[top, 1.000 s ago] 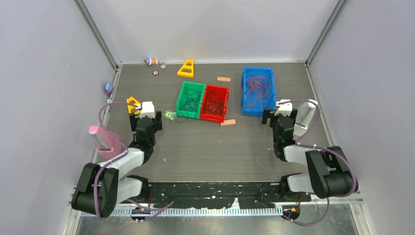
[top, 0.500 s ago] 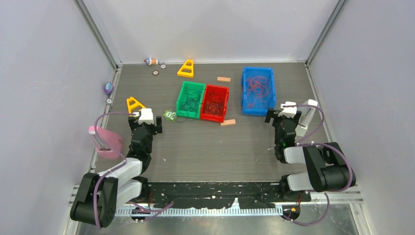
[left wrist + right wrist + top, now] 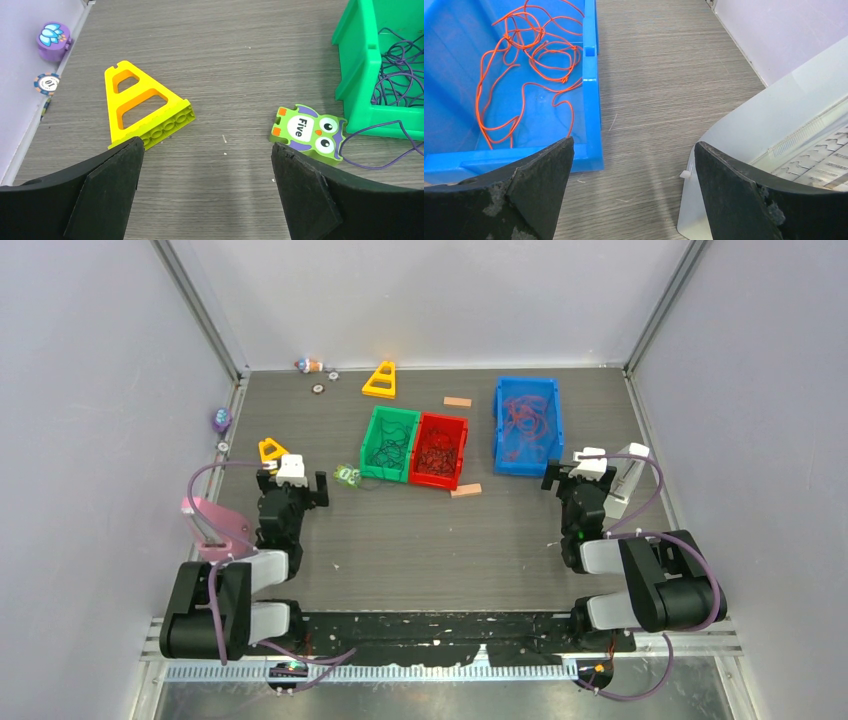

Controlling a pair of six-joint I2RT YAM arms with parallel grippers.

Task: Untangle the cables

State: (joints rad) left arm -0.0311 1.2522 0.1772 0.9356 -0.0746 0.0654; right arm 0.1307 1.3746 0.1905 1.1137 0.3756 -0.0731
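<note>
Orange-red cables lie tangled in the blue bin; dark cables sit in the green bin, one strand trailing onto the counter. The left claw and right claw stand apart, empty.

Top external: 1 fixed camera, high behind both arm bases, looking down on the whole table.
Left wrist: low, close, facing forward past left gripper; shares yellow triangle, owl tile, green bin with overhead.
Right wrist: low, close, forward past right gripper; shares blue bin.
</note>
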